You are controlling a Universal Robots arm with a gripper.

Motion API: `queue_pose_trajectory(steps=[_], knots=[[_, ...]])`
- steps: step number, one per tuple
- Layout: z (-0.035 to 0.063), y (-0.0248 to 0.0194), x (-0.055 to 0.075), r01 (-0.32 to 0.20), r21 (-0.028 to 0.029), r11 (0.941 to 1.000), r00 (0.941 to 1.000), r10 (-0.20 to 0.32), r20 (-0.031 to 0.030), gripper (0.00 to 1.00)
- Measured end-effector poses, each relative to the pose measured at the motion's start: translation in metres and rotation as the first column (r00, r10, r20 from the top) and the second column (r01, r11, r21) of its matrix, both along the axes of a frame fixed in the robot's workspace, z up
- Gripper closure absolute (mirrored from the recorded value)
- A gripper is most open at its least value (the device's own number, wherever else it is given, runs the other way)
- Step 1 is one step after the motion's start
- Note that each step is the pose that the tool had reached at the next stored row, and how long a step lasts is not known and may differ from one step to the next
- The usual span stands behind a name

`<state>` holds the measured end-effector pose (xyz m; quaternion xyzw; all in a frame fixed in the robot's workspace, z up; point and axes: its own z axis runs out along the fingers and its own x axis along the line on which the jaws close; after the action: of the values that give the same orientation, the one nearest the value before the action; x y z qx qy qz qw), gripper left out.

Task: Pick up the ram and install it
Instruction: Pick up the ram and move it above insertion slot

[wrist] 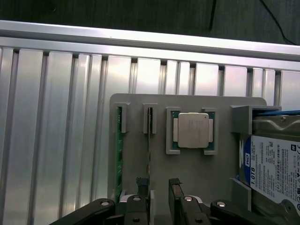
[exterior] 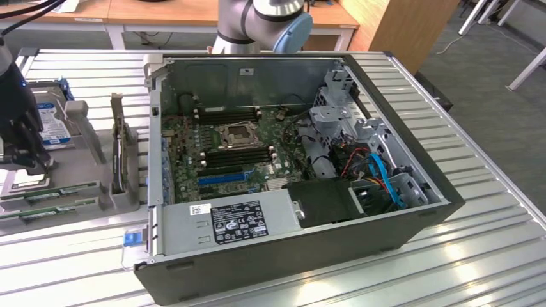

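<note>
Two green ram sticks stand on edge in slots of a grey holder tray [wrist: 140, 168] beside the computer case. One ram stick [wrist: 149, 145] [exterior: 61, 190] runs toward the gap between my fingers, close to one fingertip [wrist: 142, 187]. The other ram stick [wrist: 118, 154] [exterior: 53, 211] sits one slot further out. My gripper [wrist: 159, 190] [exterior: 27, 167] hovers over the tray at the exterior view's left, open, with nothing held. The motherboard [exterior: 192, 137], with its long black memory slots [exterior: 239, 157], lies inside the open case [exterior: 282, 256].
On the same tray sit a processor chip [wrist: 192, 130] and a hard drive [wrist: 276, 173] [exterior: 53, 131]. A power supply [exterior: 230, 220] and drive cages [exterior: 341, 121] fill parts of the case. Everything rests on a slatted aluminium table [exterior: 477, 256], and the arm's base [exterior: 256, 25] stands behind the case.
</note>
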<state>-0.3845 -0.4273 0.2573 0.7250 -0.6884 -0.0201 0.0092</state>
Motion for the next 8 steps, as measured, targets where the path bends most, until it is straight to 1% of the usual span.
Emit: queue_pose_trajectory(steps=[8], knots=[[-0.0073, 0.0, -0.0001, 0.0, 0.0, 1.0, 1.0, 0.0, 0.0, 0.69]])
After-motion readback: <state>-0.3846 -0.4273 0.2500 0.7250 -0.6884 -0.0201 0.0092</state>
